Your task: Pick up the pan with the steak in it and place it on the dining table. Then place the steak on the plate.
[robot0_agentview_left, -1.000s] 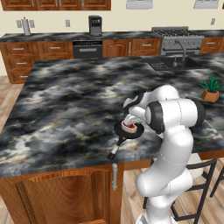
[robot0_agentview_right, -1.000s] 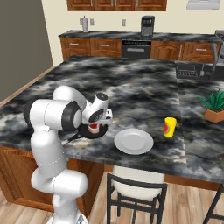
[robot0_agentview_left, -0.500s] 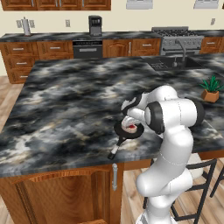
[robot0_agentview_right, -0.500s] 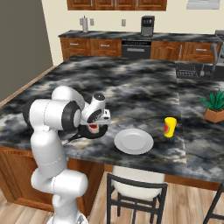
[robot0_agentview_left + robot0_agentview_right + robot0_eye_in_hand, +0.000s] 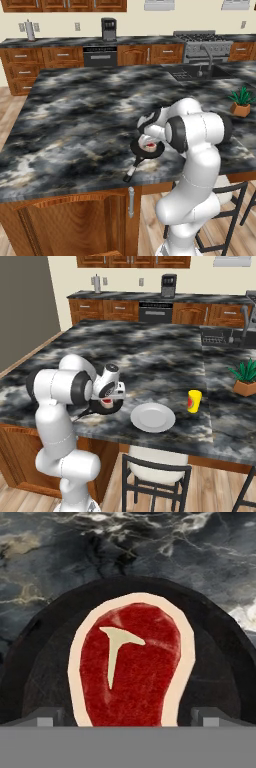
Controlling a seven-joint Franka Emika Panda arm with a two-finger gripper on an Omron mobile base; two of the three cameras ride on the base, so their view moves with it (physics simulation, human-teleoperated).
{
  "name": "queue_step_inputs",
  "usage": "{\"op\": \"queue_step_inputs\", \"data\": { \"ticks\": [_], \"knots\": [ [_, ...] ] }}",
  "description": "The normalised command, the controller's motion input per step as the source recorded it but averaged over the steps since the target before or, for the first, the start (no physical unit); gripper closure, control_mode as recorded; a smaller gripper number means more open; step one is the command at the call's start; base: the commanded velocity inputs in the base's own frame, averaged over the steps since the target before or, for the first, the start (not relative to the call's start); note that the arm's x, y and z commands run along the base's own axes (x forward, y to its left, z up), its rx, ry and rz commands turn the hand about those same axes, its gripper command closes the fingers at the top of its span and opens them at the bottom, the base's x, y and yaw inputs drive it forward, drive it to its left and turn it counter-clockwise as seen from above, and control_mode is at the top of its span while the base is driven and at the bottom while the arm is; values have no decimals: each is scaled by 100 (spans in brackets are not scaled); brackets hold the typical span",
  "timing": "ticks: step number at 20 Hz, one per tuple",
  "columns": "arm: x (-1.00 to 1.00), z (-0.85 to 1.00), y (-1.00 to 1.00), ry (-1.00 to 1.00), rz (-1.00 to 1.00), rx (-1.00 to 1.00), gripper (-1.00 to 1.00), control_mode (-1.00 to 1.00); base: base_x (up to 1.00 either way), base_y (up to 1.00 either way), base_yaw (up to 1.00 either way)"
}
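Note:
The black pan (image 5: 146,150) sits on the dining table (image 5: 75,120) near its front edge, with its thin handle (image 5: 132,171) pointing toward that edge. The steak (image 5: 131,664), red with a pale fat rim, lies flat in the pan (image 5: 220,657). My gripper (image 5: 127,719) hangs just above the steak, open, with one fingertip on each side of the meat. From the right base view the hand (image 5: 111,389) points down into the pan (image 5: 104,407). The light-grey plate (image 5: 152,417) lies on the table just right of the pan and holds nothing.
A yellow cup (image 5: 194,401) stands beyond the plate, and a potted plant (image 5: 245,378) sits at the table's right end. A sink (image 5: 197,74) is set in the far right of the top. A dark stool (image 5: 155,468) stands below the table's front edge.

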Motion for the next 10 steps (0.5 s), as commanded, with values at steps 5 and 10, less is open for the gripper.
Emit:
{"op": "queue_step_inputs", "data": {
  "ticks": [5, 10],
  "knots": [
    [0, -33, -4, 1, 2, -4, -100, -100, 0, 0, 0],
    [0, -39, -1, 4, 2, -6, -100, -100, 0, 0, 0]
  ]
}}
